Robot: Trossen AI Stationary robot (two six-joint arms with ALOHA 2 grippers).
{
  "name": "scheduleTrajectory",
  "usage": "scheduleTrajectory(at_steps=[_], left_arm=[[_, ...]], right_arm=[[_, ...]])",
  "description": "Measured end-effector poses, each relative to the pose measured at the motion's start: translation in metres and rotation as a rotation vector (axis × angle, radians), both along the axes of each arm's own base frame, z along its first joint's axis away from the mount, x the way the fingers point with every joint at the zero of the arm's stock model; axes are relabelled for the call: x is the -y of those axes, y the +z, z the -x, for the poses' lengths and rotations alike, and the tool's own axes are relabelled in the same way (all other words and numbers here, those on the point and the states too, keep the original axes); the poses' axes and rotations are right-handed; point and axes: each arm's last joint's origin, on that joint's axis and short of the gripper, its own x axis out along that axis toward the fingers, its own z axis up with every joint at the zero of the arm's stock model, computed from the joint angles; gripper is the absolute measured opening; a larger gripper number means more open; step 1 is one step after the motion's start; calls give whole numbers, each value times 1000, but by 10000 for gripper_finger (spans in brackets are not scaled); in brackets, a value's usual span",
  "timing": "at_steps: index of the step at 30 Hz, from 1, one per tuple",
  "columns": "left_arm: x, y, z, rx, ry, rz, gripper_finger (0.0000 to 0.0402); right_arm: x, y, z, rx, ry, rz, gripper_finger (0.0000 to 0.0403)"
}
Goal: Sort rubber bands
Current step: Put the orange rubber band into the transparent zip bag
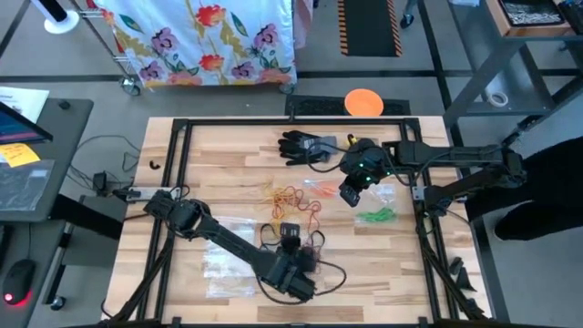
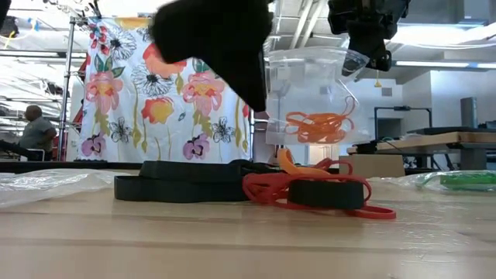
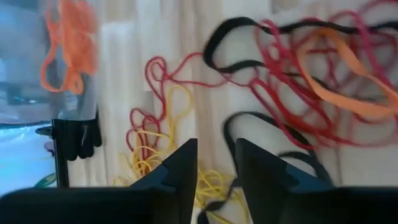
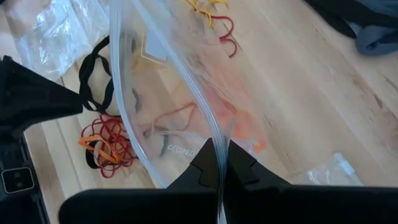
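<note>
My right gripper fingers clenched on clear bag, lifted above surface; my left gripper fingers parted, empty, over rubber bands.

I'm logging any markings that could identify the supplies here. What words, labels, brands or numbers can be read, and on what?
None can be read for certain.
Clear plastic bag held by the right gripper: pale embossed lettering near its lower edge, too faint to read.
Yellow sticky note on the side desk: handwriting too small to read.
</note>
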Motion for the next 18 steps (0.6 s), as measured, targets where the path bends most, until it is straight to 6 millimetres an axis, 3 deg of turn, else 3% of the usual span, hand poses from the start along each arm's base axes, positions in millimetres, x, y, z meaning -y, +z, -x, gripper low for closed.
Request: scheduleTrajectory(at_steps=[5,8,11,14,18], left_arm=[[-6,-14,21,-9,55,-13,88],[-23,0,53,61,145,-43,77],[-44,25,92,248,249,-4,64],[-58,44,120,547,299,206,53],[-62,34,131,830,191,682,46]], right_arm=[[-6,0,0,2,24,1,0],[-10,0,-1,1,43,2,0],[-13,0,-1,5,58,4,0],[-13,0,-1,8,69,12,0],[-11,1,-2,16,63,14,0]])
